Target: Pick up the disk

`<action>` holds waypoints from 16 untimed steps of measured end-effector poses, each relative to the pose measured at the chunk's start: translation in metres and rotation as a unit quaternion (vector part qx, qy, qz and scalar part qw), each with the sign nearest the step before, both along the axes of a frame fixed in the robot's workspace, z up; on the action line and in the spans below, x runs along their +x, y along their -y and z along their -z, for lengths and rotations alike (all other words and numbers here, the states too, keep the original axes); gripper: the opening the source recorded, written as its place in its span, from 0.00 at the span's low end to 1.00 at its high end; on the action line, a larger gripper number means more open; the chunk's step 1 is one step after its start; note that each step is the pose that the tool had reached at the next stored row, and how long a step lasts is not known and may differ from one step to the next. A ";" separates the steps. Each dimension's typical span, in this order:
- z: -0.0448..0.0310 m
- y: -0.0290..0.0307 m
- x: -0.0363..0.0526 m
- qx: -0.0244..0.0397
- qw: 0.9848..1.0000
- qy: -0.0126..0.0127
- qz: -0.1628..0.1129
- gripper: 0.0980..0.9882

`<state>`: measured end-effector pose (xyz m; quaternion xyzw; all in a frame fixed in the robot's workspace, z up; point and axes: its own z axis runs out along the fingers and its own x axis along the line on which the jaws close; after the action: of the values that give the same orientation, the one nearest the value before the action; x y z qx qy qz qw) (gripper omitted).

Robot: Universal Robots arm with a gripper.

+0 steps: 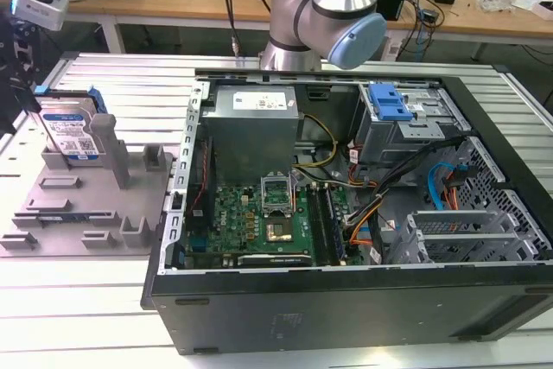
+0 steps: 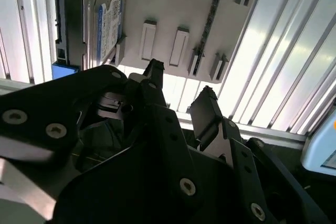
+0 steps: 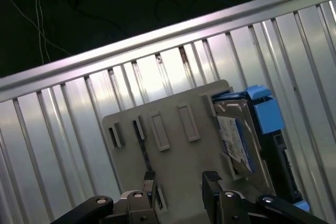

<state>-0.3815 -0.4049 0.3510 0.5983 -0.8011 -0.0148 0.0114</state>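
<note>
Overhead, the open, empty claw (image 3: 179,179) hovers while the disk (image 3: 236,140) stands on edge along the holder (image 3: 176,158)'s end.

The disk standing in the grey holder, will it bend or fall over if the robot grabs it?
Probably stiff: the disk looks like a flat metal box, so it shouldn't bend. It stands on edge in the grey holder, so a sideways push might tip it. Its smooth faces may be slippery.
</note>
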 end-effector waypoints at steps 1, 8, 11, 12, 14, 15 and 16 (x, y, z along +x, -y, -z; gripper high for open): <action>0.0000 0.0000 0.0001 0.000 1.000 0.000 -0.005 0.43; 0.0003 0.0001 0.0011 0.000 0.999 0.013 -0.044 0.43; 0.0007 0.0000 0.0018 0.000 0.998 0.015 -0.065 0.43; 0.0008 0.0000 0.0025 0.000 0.997 0.015 -0.077 0.43; 0.0010 0.0000 0.0039 0.000 0.996 0.015 -0.087 0.43; 0.0010 0.0000 0.0040 0.000 0.996 0.015 -0.087 0.43; 0.0010 0.0000 0.0040 0.000 0.996 0.015 -0.087 0.43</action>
<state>-0.3775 -0.4049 0.3499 0.6660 -0.7459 -0.0051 0.0005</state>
